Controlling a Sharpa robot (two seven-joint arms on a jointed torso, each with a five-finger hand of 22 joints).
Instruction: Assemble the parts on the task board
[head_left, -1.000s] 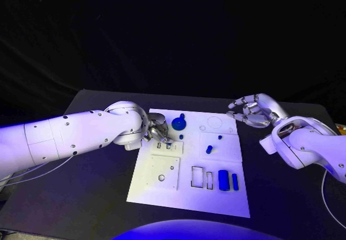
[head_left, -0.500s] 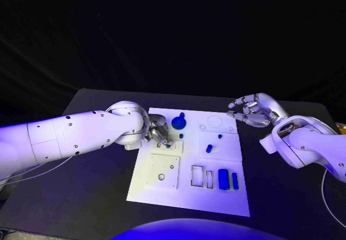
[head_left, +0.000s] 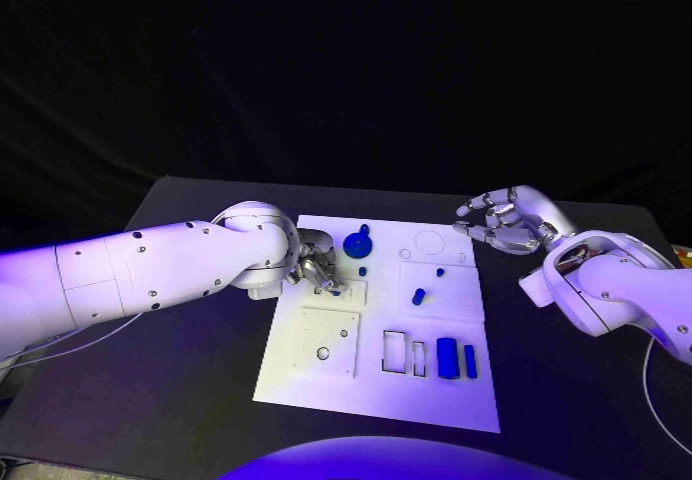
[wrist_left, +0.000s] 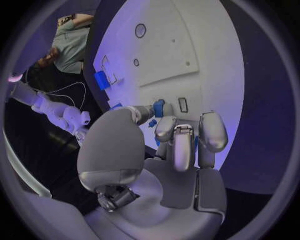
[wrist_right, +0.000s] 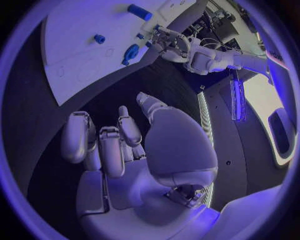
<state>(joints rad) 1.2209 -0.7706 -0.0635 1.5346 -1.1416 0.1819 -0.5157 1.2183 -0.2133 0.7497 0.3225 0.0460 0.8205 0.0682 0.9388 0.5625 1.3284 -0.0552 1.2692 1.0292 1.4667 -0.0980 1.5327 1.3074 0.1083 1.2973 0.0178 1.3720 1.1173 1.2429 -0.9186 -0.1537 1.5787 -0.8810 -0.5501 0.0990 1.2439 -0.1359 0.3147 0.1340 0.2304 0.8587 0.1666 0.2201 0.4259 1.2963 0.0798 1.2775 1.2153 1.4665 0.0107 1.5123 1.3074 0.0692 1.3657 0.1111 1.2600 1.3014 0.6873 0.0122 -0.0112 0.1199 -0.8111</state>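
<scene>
The left hand (head_left: 315, 265) seems to pinch a small blue part (wrist_left: 159, 107) over the board (head_left: 325, 385); the right hand (head_left: 505, 222) hovers beside it, fingers curled, holding nothing.

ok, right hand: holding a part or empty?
Empty. The right hand hovers beyond the task board's edge, fingers curled apart around nothing in the right wrist view.

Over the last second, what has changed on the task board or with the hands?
Little: the left hand, pinching a small blue part, edged slightly toward the small plate with slots. The right hand stayed empty beside the task board; the other blue parts stayed put.
</scene>
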